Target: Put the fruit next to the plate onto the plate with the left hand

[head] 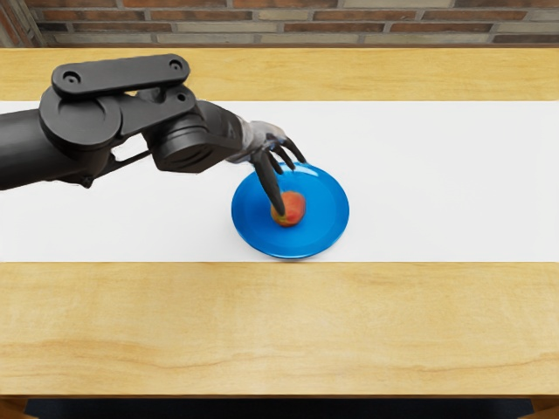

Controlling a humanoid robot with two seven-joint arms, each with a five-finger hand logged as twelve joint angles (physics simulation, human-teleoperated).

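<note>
The fruit [292,209] is a small, rounded thing with a smooth skin, red shading to orange-yellow, and it sits on the plate [325,220], a little left of the plate's middle. The plate is a flat, round disc of glossy bright blue with a shallow raised rim that catches the light along its near edge. The left hand [272,159] hangs over the plate's upper left rim; its fingers [272,188] are thin, dark and jointed, fanned out and released rather than wrapped around anything. The longest one reaches down over the plate, and its tip overlaps the fruit's left side; whether it actually presses on the skin cannot be told. The shorter fingers point out over the plate's far rim. Behind the hand, left of the plate, the forearm [105,122] is a thick, matte dark-grey body of rounded housings and a flat bracket with two bolt holes. Under the plate lies a plain white strip [437,183], smooth and unpatterned, running across a light wooden table [279,332] with visible grain. Beyond the plate's far side stands a brick wall [279,22].
</note>
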